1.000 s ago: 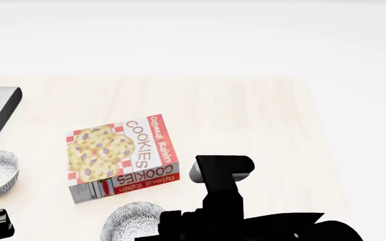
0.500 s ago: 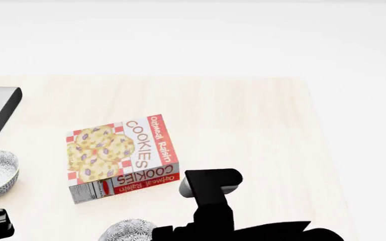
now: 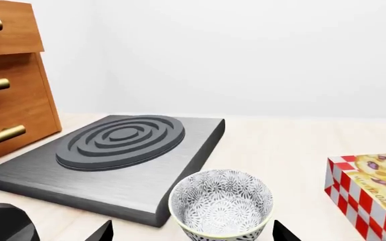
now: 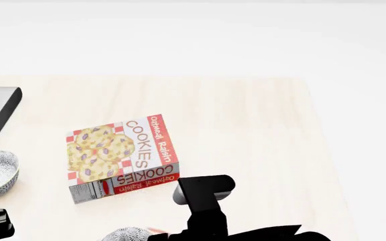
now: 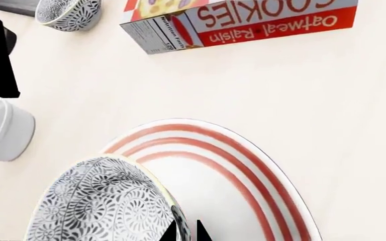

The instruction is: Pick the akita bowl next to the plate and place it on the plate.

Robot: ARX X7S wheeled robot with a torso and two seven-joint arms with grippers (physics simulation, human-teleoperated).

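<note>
Left gripper: fingers spread wide, holding nothing, flanking a second speckled bowl that sits just beside the grey stove plate. A plain white cup stands near the left arm. The cookie box lies flat mid-table (label reads "Oatmeal Raisin"). Right gripper: fingertips pinched on the rim of the akita bowl, which overlaps the left edge of the plate. Whether the bowl rests on the plate cannot be told. All items sit on the light wooden table.
</note>
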